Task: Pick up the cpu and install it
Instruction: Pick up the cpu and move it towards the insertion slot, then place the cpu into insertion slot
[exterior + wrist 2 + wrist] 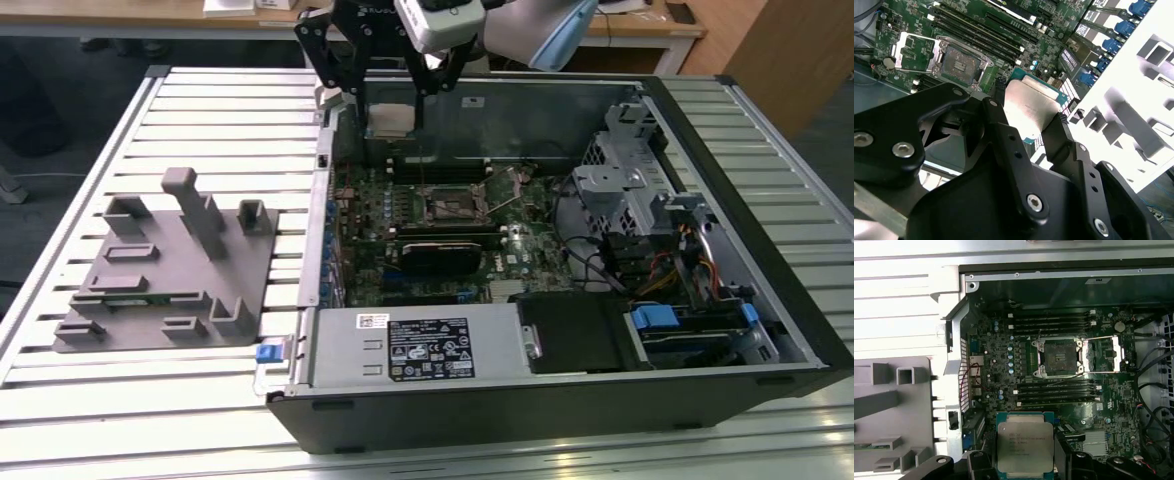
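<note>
One cpu [1025, 445] in one pincer [1025, 462]

We record:
- cpu [1025, 446]: silvery-white top, green border
- gripper [1026, 112]: matt black
- motherboard [1004, 355]: dark green
- fixture [160, 270]: plain grey
- table [227, 110]: pale, striped with parallel slats
- case [534, 410]: black
- drive clip [654, 320]: blue
</note>
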`<action>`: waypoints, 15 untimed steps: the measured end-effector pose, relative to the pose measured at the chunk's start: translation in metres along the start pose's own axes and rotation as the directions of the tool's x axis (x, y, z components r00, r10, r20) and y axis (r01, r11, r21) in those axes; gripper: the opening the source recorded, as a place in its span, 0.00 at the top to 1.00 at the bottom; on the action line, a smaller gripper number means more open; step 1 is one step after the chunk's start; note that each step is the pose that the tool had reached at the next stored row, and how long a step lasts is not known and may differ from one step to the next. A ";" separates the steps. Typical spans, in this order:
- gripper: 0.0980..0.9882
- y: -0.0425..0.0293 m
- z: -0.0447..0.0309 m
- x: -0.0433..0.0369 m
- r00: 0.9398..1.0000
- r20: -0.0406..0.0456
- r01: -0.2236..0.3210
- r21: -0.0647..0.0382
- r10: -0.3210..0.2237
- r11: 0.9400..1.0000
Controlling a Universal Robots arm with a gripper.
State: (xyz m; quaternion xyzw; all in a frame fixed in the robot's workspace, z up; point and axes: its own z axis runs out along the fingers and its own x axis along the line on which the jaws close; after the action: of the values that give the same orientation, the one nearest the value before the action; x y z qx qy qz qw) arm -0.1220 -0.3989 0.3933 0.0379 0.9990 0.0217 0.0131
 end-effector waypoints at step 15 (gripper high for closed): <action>0.50 0.0000 0.0007 0.0000 0.981 0.010 -0.191 0.007 0.191 0.981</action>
State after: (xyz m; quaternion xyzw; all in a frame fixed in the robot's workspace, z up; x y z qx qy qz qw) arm -0.1219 -0.3989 0.3927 0.1339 0.9907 0.0188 0.0152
